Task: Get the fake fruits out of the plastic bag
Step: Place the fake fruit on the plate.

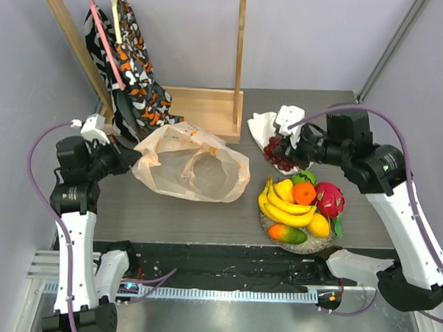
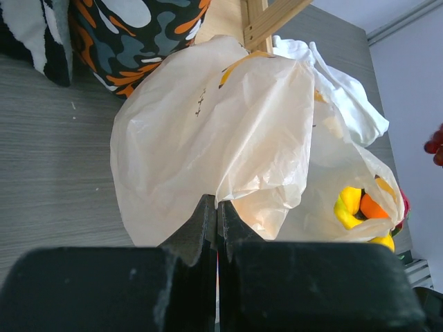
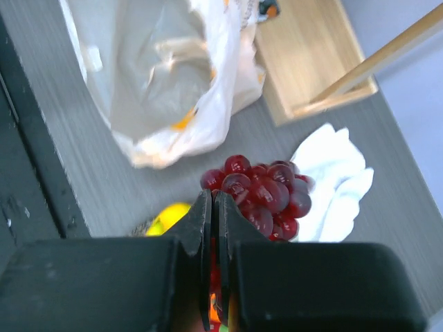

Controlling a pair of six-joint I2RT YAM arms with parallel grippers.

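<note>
The pale peach plastic bag (image 1: 192, 165) lies crumpled at mid table, and fills the left wrist view (image 2: 228, 124). My left gripper (image 1: 137, 160) is shut on the bag's left edge (image 2: 217, 204). My right gripper (image 1: 279, 149) is shut on the dark red-purple grapes (image 1: 279, 160), held above the table between the white cloth and the plate. In the right wrist view the grapes (image 3: 270, 194) hang just right of my gripper (image 3: 212, 200). Bananas (image 1: 282, 202), an orange (image 1: 304, 192), a dragon fruit (image 1: 329, 199), a mango (image 1: 287, 233), a small watermelon and a yellow round (image 1: 319, 225) lie on the plate (image 1: 310, 247).
A white cloth (image 1: 266, 125) lies behind the grapes. A wooden rack (image 1: 209, 110) with patterned fabric (image 1: 134, 66) stands at the back left. Yellow and orange shapes (image 2: 360, 204) show through the bag's right side; I cannot tell whether they are inside it.
</note>
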